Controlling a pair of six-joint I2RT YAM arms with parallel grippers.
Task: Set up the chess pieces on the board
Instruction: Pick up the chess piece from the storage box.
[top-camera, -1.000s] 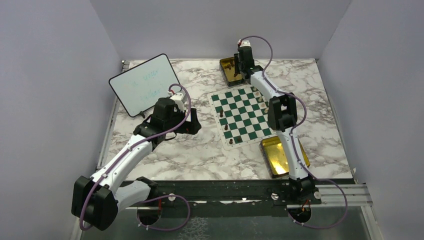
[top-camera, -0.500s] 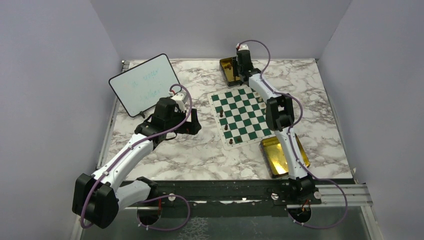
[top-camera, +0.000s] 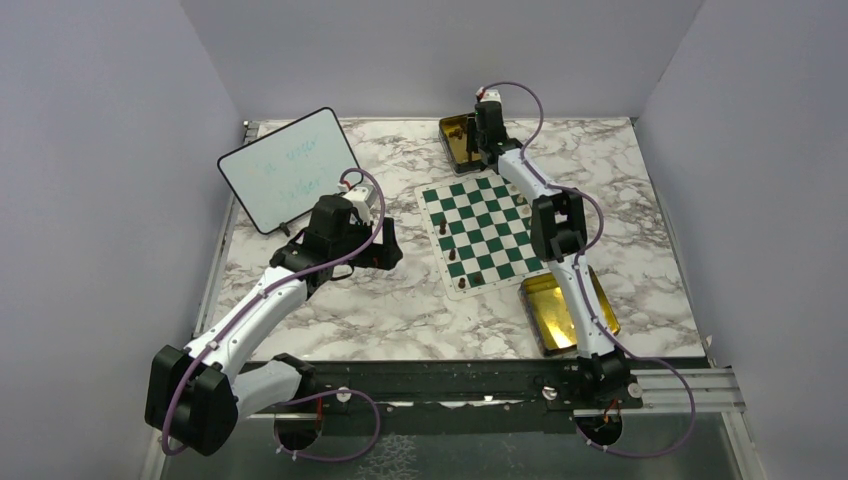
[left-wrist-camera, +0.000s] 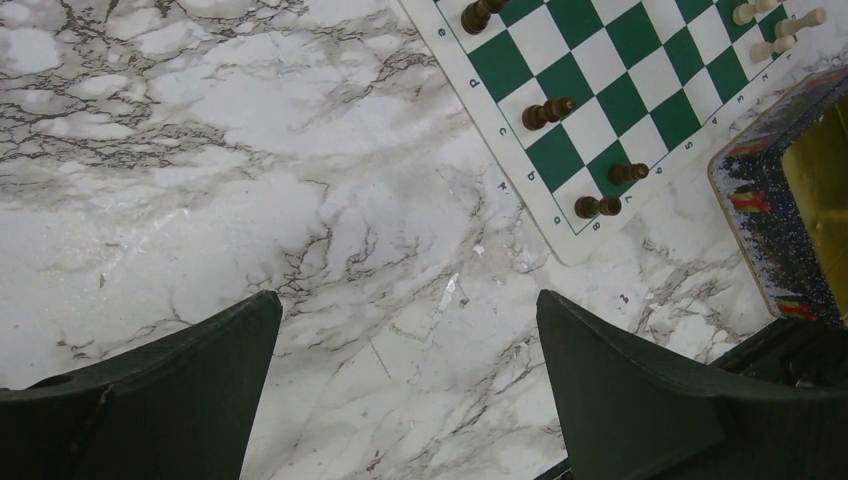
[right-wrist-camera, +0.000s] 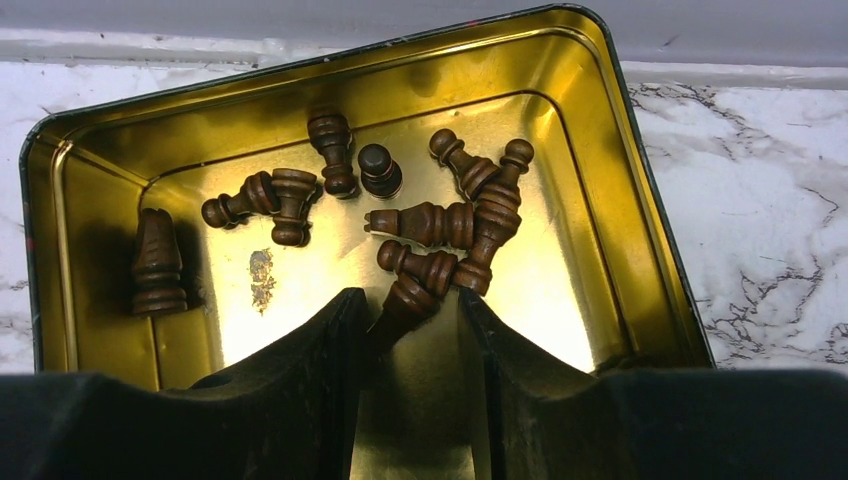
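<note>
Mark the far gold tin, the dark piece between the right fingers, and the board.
gold tin (right-wrist-camera: 610, 200): right wrist view, right inner wall.
dark piece (right-wrist-camera: 408, 295): right wrist view, its body.
board (top-camera: 487, 228): top view, a bare middle square.

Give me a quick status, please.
Left gripper open, hovering beside the board. Right gripper in the far gold tin, jaws straddling a dark piece, grip unconfirmed. Neighbouring pieces crowd it.

One board (top-camera: 485, 225), one whiteboard (top-camera: 290, 170) and two gold tins (top-camera: 565, 310) sit on the bench (top-camera: 400, 310). About ten dark brown pieces (right-wrist-camera: 425, 222) lie in one tin (right-wrist-camera: 600, 180). The left wrist view shows four dark pieces (left-wrist-camera: 548, 112) and three cream pieces (left-wrist-camera: 745, 12) on the board.
</note>
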